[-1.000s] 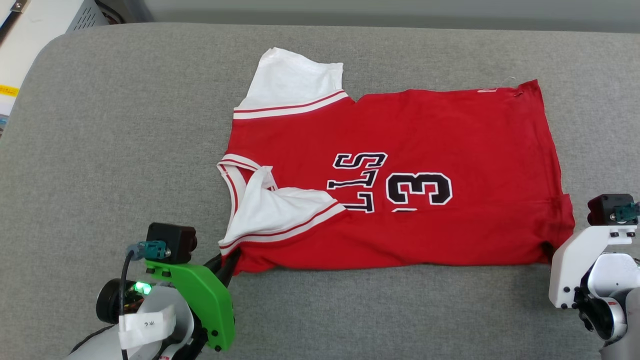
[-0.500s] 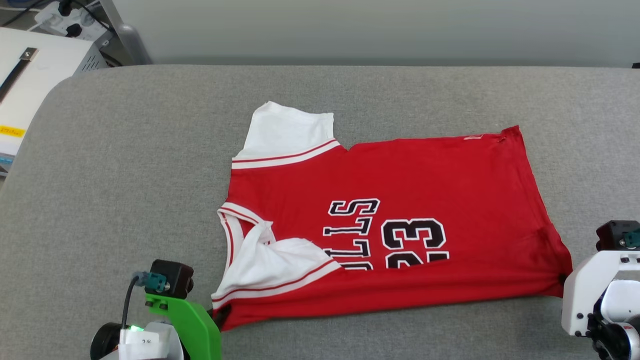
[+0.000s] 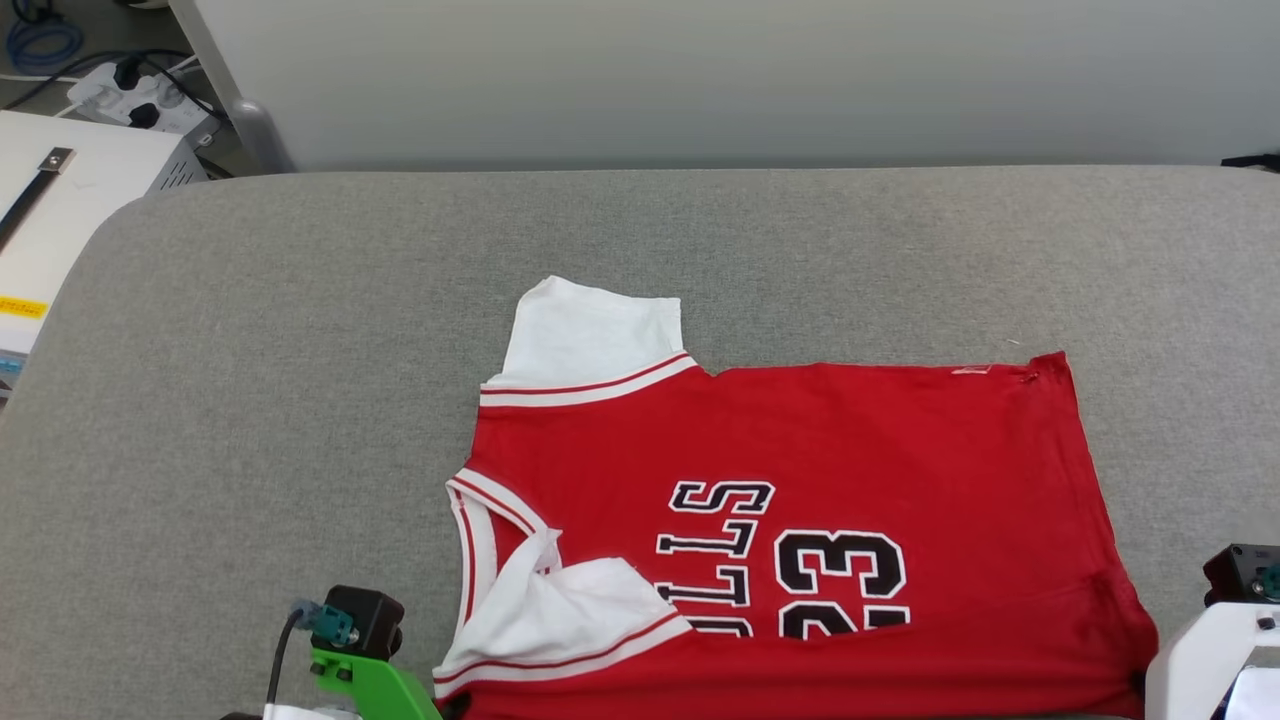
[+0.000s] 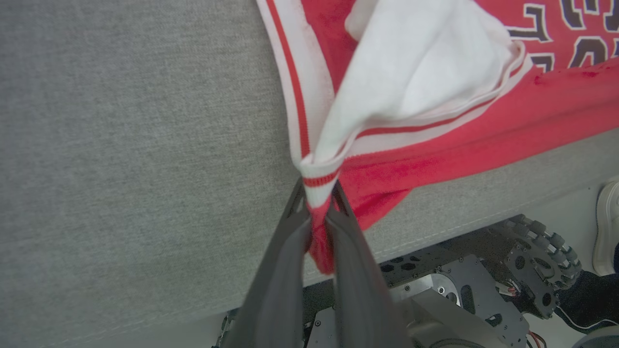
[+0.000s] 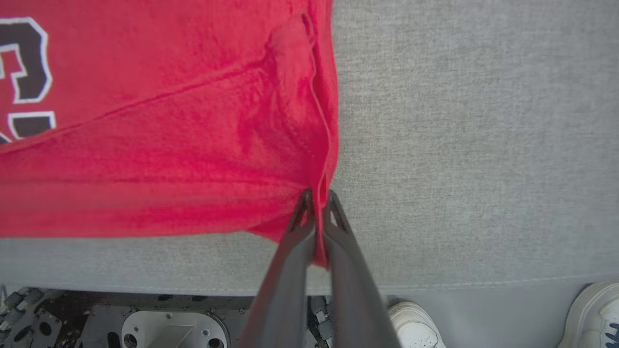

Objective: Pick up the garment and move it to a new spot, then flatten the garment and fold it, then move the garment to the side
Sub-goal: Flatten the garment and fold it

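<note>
Head view, 10 o'clock: white box (image 3: 60, 200), cropped by the left edge; power strip (image 3: 130, 95) at 11, partly cut off. At 7: green bracket (image 3: 370, 690) under a black wrist camera (image 3: 362, 620), lower part out of frame, fingers not visible there.

Left wrist view: left gripper (image 4: 316, 198) pinched tight on the garment (image 4: 483, 135) at its near neck-side corner, with striped trim and red cloth bunched between the dark fingers (image 4: 283, 275) and a red tail hanging past the tips.

Garment flat on grey cushion (image 3: 250, 400), centre to 5 o'clock in head view, neck toward 9, hem toward 3. Far sleeve spread out, near sleeve flopped onto the red. Lettering sideways, "LLS" and "23" readable, rest covered by cloth along the near edge. Bottom of shirt cropped.

At 4: white wrist housing (image 3: 1200, 670), cut off.

Right wrist view: right gripper (image 5: 316, 198) clamped on the near hem corner, cloth sandwiched. At 5: white shoes (image 5: 416, 324), cropped.
</note>
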`<state>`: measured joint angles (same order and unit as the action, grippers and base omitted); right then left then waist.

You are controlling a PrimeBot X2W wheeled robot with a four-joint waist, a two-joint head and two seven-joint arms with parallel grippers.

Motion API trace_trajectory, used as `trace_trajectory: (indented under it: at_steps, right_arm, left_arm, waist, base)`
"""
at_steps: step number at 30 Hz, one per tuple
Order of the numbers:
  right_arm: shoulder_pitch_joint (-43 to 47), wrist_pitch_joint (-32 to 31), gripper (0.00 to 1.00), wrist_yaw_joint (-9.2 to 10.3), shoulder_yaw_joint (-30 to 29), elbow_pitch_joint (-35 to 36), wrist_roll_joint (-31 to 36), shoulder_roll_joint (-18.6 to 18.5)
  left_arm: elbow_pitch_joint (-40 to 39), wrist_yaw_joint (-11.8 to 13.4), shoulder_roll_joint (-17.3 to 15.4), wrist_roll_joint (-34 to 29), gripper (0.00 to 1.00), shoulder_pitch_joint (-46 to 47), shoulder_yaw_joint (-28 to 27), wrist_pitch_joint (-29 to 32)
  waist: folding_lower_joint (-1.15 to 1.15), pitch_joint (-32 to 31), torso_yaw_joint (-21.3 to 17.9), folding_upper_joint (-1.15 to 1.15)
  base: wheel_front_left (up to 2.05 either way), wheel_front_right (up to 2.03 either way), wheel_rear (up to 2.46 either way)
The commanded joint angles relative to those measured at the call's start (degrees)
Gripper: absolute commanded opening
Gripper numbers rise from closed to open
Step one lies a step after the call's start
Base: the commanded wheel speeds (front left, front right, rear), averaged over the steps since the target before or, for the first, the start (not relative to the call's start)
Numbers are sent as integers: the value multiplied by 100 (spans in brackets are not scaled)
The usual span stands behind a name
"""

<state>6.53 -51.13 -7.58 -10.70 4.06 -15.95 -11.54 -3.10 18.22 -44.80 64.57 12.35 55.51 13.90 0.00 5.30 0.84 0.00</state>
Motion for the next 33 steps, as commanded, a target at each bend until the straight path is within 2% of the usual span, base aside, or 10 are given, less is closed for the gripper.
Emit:
trace_trajectory:
  at_steps: [1,3,4,5,6,14,22,25,28,33]
  right_arm:
    - [61,57,0,9,-28,-31,-108,63]
    - [53,132,0,9,-61,-137,-237,158]
    - [65,164,0,9,-28,-176,-221,127]
    - [69,229,17,9,-10,-210,-212,105]
    - [63,303,100,9,-19,-230,-216,110]
    - [46,1116,100,9,-50,-68,-272,51]
    - [-47,2731,100,9,111,498,-463,-22]
    - [-26,3382,100,9,169,575,-450,-72]
    - [1,3952,100,9,287,621,-411,-91]
    - [2,4882,100,9,419,658,-278,-18]
  left_arm:
    - [104,-70,31,86,0,-84,5,-37]
    - [233,-145,84,88,0,-86,31,-57]
    - [291,-158,106,65,33,-76,33,-91]
    - [362,-172,130,25,97,-64,46,-129]
    - [413,-184,155,18,100,-64,45,-160]
    - [592,-137,339,-128,100,21,-215,-809]
    - [581,28,609,-473,100,95,-839,-2369]
    - [598,13,704,-813,100,108,-978,-2760]
    - [451,-157,953,-1169,100,48,-1315,-2878]
    - [-67,-709,1725,-2304,100,-475,-2515,-2888]
  waist:
    - [0,-12,-7,0]
    - [0,-28,-11,0]
    - [0,-36,-9,0]
    - [0,-53,-8,0]
    - [0,-69,-8,0]
    - [0,-298,105,0]
    - [0,-474,188,0]
    - [0,-485,215,0]
    - [0,-467,229,0]
    - [0,-386,245,0]
  base:
    - [0,0,0]
    - [0,0,0]
    - [0,0,0]
    - [0,0,0]
    - [0,0,0]
    - [0,0,0]
    - [0,0,0]
    - [0,0,0]
    - [0,0,0]
    - [0,0,0]
